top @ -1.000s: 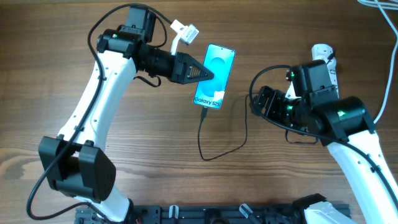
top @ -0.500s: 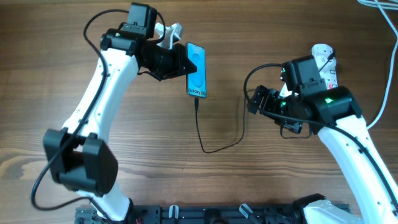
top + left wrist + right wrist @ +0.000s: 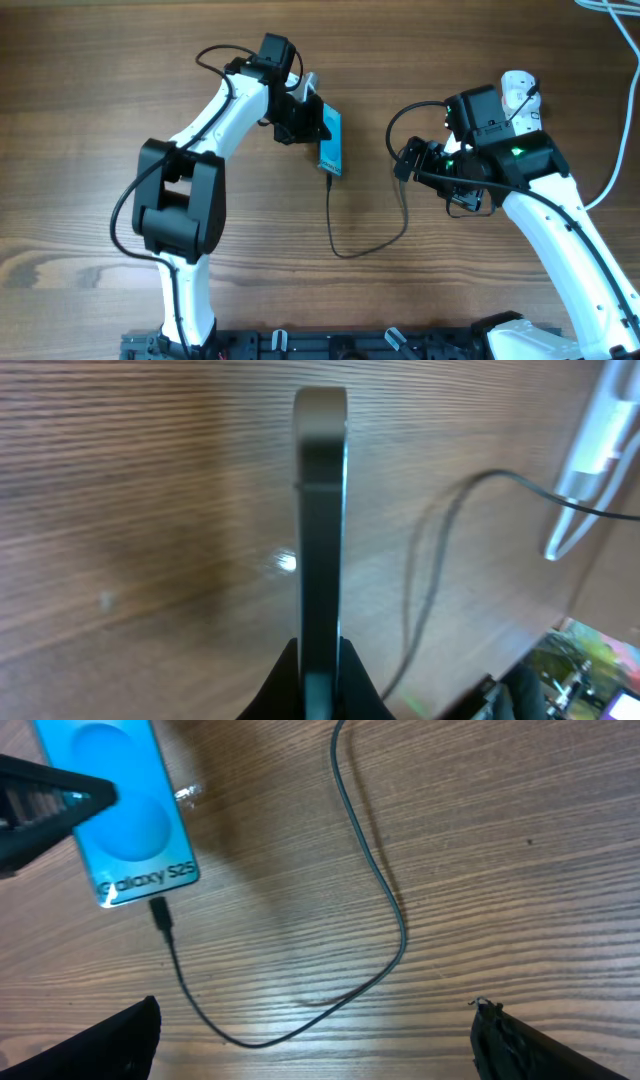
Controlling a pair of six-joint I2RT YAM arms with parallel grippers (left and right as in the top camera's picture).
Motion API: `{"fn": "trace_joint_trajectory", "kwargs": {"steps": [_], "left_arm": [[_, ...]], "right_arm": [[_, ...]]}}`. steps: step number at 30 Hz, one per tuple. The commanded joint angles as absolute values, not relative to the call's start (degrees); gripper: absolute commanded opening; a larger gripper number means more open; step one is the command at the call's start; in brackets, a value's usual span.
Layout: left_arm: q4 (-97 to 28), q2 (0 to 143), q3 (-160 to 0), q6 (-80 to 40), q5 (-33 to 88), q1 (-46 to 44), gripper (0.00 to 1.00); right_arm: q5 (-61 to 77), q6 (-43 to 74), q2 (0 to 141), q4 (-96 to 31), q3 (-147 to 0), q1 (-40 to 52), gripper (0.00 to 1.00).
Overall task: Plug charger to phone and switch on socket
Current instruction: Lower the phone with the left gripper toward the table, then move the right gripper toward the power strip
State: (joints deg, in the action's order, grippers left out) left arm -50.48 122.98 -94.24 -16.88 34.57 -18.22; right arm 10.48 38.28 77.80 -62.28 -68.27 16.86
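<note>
The left gripper (image 3: pixel 310 122) is clamped on the phone (image 3: pixel 332 147), holding it tilted on edge, while the right gripper (image 3: pixel 315 1045) hangs empty with its fingers wide apart. The socket (image 3: pixel 518 88) lies partly hidden behind the right arm. The charger (image 3: pixel 402 932) loops across the wood, its tip seemingly seated in the phone's lower end.

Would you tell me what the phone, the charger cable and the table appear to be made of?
The phone: smooth front, likely glass, with a grey, metallic-looking edge in the left wrist view. The charger: thin black cable, probably a matte rubber or plastic sheath. The table: wood or wood-look laminate, showing grain lines.
</note>
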Motion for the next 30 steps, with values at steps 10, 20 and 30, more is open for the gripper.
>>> {"fn": "trace_joint_trajectory", "kwargs": {"steps": [10,20,30], "left_arm": [[-48.9,126.6,-94.5,-14.0,32.9,-18.2,0.04],[-48.6,126.6,-94.5,-12.2,30.1,-18.2,0.14],[-49.5,126.6,-94.5,-12.3,28.8,-18.2,0.3]], "right_arm": [[11.1,37.5,78.2,-60.9,-67.9,16.9,1.0],[11.1,37.5,78.2,-61.9,-67.9,16.9,1.0],[11.0,37.5,78.2,-63.6,-67.9,16.9,1.0]]}}
